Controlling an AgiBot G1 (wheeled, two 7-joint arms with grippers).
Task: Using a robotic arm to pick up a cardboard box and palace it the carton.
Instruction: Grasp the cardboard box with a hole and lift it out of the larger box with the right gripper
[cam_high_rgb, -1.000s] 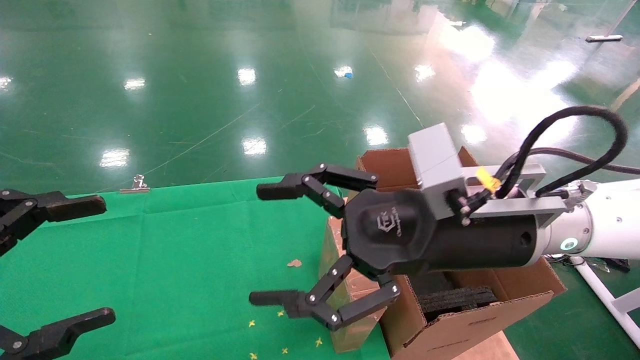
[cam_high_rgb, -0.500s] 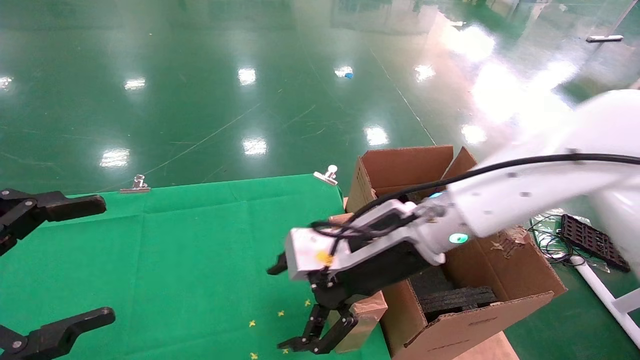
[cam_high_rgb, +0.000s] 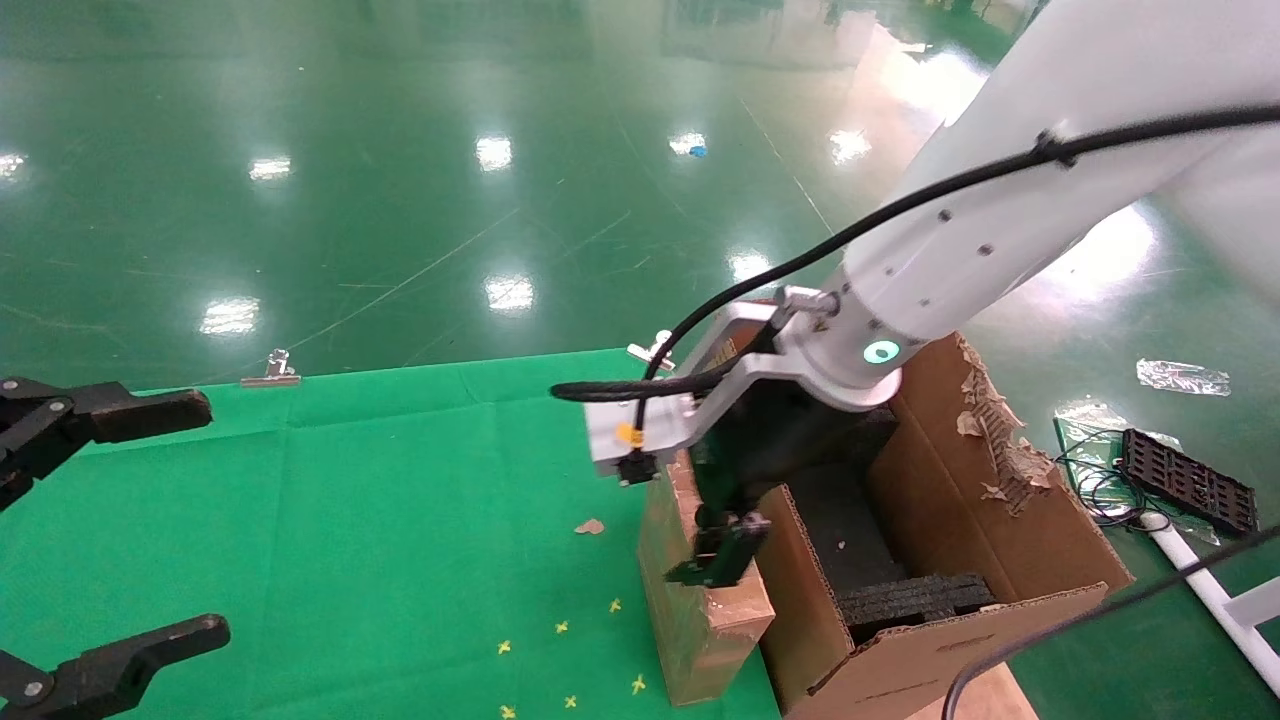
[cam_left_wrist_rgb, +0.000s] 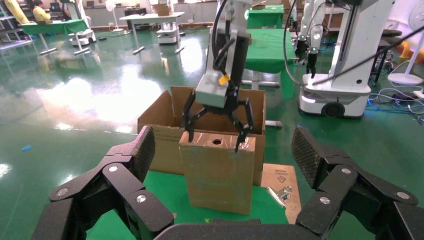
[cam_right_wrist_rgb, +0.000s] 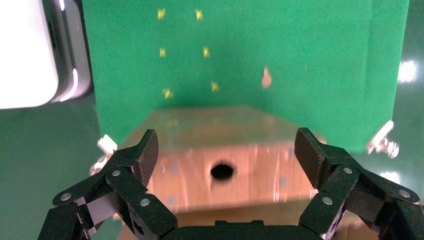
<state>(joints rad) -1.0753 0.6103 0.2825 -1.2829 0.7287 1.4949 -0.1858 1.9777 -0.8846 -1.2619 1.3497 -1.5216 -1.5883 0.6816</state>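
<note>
The small cardboard box (cam_high_rgb: 690, 620) stands upright on the green table's right edge, against the carton (cam_high_rgb: 1000, 540). Its top face has a round hole (cam_right_wrist_rgb: 222, 170). My white right arm (cam_high_rgb: 980, 230) reaches down from the upper right. The right gripper (cam_high_rgb: 700, 510) points down over the box top, open, with both fingertips within the ends of it; the left wrist view shows this too (cam_left_wrist_rgb: 216, 135). The box (cam_left_wrist_rgb: 217, 175) stands before the carton (cam_left_wrist_rgb: 160, 125) there. My left gripper (cam_high_rgb: 170, 525) is open and empty at the table's left edge.
The carton holds black foam (cam_high_rgb: 915, 598) and has a torn right flap (cam_high_rgb: 985, 420). Metal clips (cam_high_rgb: 270, 370) (cam_high_rgb: 650, 350) pin the green cloth (cam_high_rgb: 350, 500). A cardboard scrap (cam_high_rgb: 589, 526) lies on the cloth. A black tray and cables (cam_high_rgb: 1190, 490) lie on the floor.
My right gripper has swung from level above the table to pointing down, and has come over the top of the small box. The left gripper has not moved.
</note>
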